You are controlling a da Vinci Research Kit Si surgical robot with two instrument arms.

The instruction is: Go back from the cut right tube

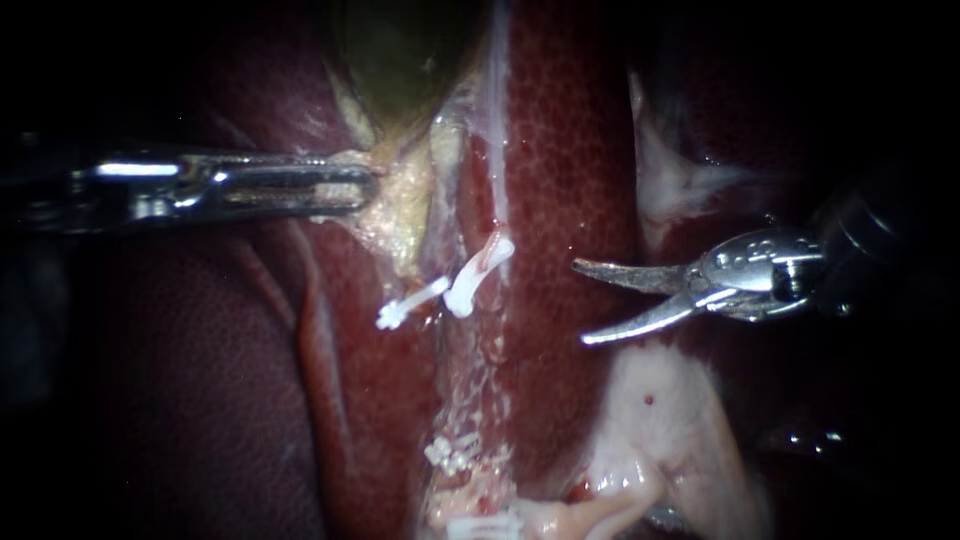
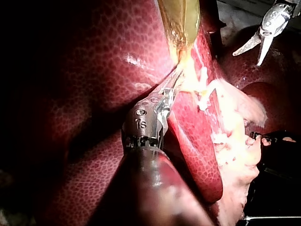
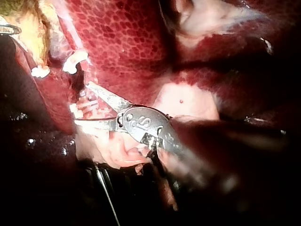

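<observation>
Left tool [image 1: 368,186] lies level, jaws clamped on pale tissue [image 1: 398,218]. Right tool [image 1: 581,302] enters from the right, curved jaws spread apart, gripping nothing.

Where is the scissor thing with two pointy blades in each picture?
Endoscope view: the right instrument comes in from the right, blades open, apart from the white clips.
Left wrist view: it is far ahead of the left instrument, which holds the gallbladder, and beyond the clips.
Right wrist view: it is the camera's own instrument, blades open, near the clips.
Shared landmark: the white clips.
</observation>
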